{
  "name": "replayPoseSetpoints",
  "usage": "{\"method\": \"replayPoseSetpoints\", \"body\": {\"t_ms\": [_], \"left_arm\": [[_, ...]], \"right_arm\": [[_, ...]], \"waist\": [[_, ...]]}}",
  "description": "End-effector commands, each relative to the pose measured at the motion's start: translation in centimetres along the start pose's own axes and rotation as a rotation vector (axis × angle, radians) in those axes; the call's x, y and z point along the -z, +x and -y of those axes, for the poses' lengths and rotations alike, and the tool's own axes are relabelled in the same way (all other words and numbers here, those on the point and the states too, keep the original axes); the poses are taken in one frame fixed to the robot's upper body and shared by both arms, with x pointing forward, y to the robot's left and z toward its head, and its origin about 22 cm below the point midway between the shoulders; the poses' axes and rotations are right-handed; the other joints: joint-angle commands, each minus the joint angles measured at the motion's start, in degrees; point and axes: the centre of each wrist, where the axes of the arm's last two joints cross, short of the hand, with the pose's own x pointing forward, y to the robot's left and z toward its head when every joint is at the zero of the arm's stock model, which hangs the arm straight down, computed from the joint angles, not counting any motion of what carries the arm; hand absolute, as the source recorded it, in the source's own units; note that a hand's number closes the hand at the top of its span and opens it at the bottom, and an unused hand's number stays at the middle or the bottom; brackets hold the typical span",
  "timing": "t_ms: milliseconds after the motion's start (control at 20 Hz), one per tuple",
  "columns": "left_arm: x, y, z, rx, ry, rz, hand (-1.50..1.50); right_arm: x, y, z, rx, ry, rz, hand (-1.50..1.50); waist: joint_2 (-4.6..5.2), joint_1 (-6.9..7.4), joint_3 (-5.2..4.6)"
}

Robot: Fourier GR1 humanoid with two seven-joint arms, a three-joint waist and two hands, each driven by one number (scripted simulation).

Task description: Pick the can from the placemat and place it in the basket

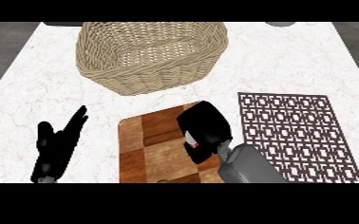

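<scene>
My right hand (204,126) hovers over the cutting board's right part, just left of the placemat, with its fingers curled. A small red and white patch of the can (191,144) shows under the hand; the rest of the can is hidden by it. The brown lattice placemat (289,133) lies at the right with nothing on it. The woven wicker basket (151,73) stands at the back centre, beyond the hand, and its inside shows nothing. My left hand (57,144) rests open at the lower left, fingers up.
A checkered wooden cutting board (148,147) lies at the front centre beneath my right hand. Something small and green (165,181) peeks in at its near edge. Grey objects show at the back left (63,23) and back right (280,23) of the marble counter.
</scene>
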Motion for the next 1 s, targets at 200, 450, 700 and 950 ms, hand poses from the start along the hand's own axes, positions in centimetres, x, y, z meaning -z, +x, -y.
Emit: {"method": "replayPoseSetpoints", "body": {"t_ms": [200, 450, 700, 950], "left_arm": [[0.2, -1.1, 1.0, -0.009, -0.039, -0.075, 0.00], [0.5, -1.5, 1.2, 0.008, -0.055, -0.101, 0.00], [0.9, -0.9, 1.5, 0.007, -0.051, -0.101, 0.00], [1.1, -1.0, 2.4, 0.002, -0.068, -0.108, 0.00]], "right_arm": [[-2.4, 3.5, 4.0, 0.488, -0.436, -0.052, 1.50], [-3.7, 6.9, 8.3, 0.621, -0.634, -0.084, 1.50], [-3.2, 9.7, 12.0, 0.650, -0.735, -0.199, 1.50], [-1.9, 11.6, 16.9, 0.685, -0.844, -0.285, 1.50]], "waist": [[0.80, 2.01, 0.04], [0.27, 2.15, -0.60], [0.09, 2.20, -0.82], [0.56, 2.60, -0.83]]}}
